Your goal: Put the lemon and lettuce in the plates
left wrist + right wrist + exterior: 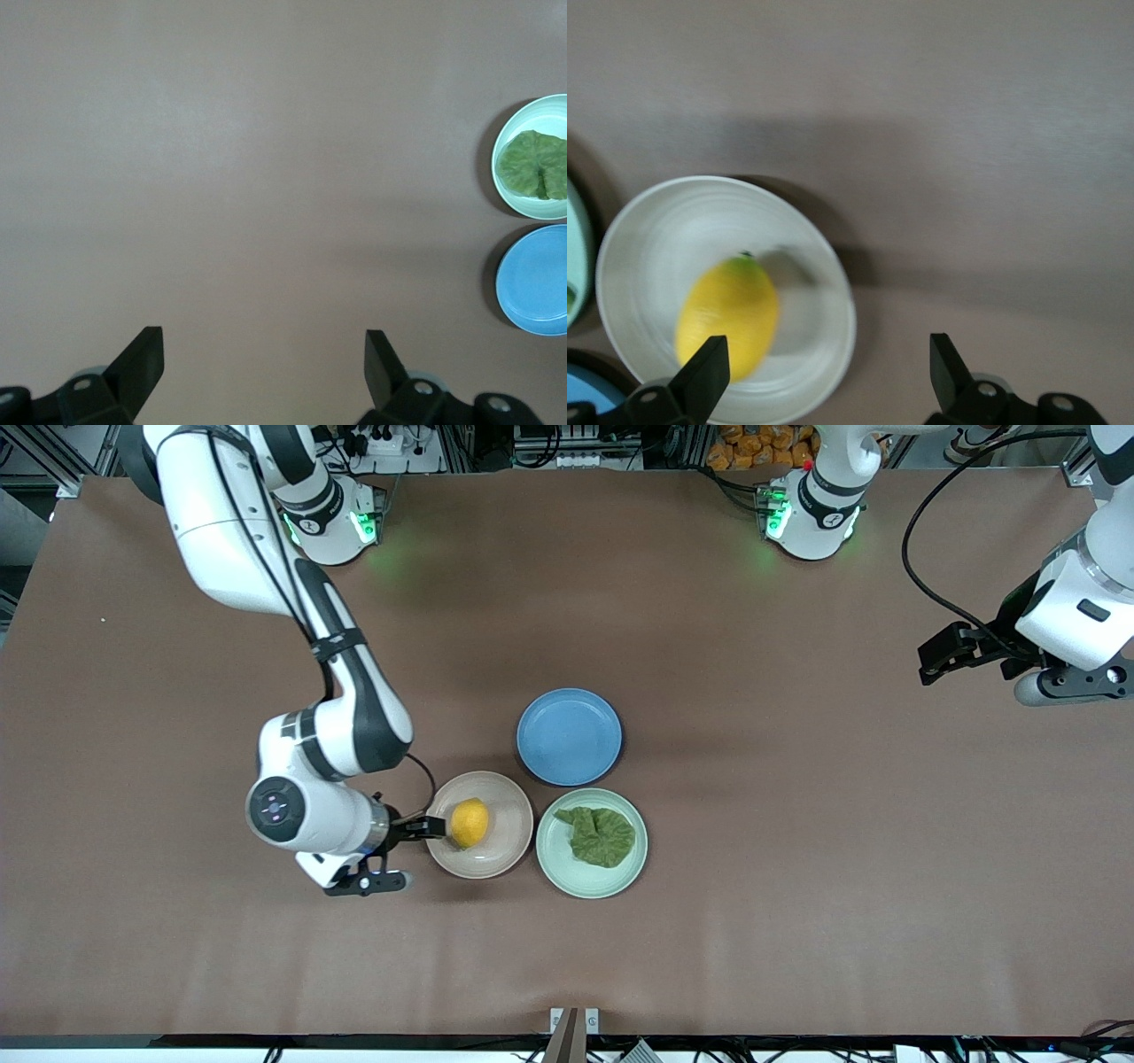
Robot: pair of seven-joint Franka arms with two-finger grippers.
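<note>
Three plates total: beige plate (505, 850) with one lemon (469, 822) sitting in it, mint plate (592, 872) with one lettuce (603, 836), blue plate (569, 736) bare. Right gripper (438, 828) over the beige rim, spread wide, lemon just off one finger, partly cut off in its wrist view. Left gripper (930, 662) waiting agape at table's end, wrist partly out of frame

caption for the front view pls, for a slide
Lemon in the beige plate by the right hand, lettuce in the green plate, left hand waiting aside.
</note>
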